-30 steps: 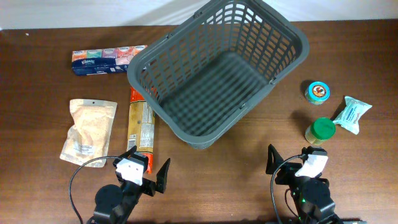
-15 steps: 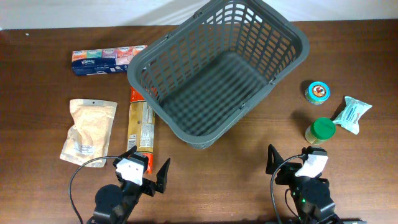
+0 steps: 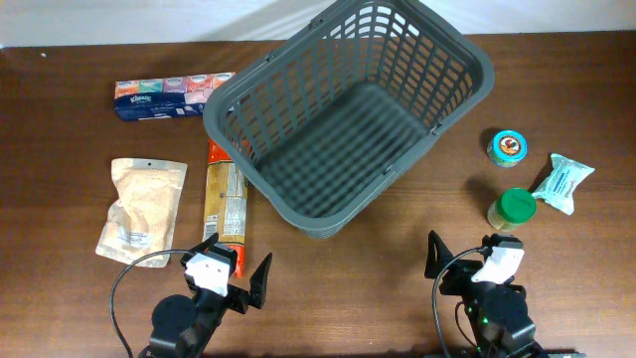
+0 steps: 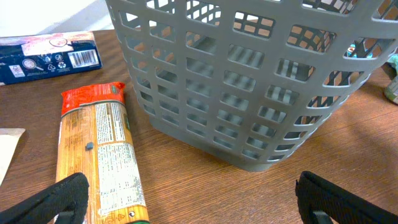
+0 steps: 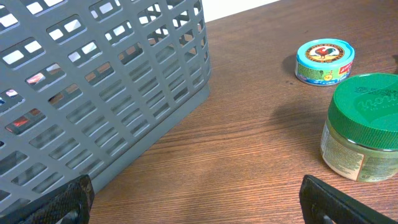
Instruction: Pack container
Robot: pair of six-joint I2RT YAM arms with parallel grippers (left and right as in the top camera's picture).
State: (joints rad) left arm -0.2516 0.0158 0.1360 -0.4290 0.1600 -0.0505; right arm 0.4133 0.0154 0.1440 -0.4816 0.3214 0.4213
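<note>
On the wooden table (image 3: 60, 119), toward its far middle, sits the container (image 3: 343, 129), a large dark grey basket with slotted lattice walls and solid rim, turned askew, while the left gripper (image 3: 237, 252) and right gripper (image 3: 464, 247) hold their jaws spread, gripping nothing.

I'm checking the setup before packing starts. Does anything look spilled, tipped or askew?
Nothing is spilled or visibly damaged. The one oddity: the container sits rotated, diagonal to the table edges, and is empty. The green-lidded jar stands upright; the long packet lies flat beside the container.
</note>
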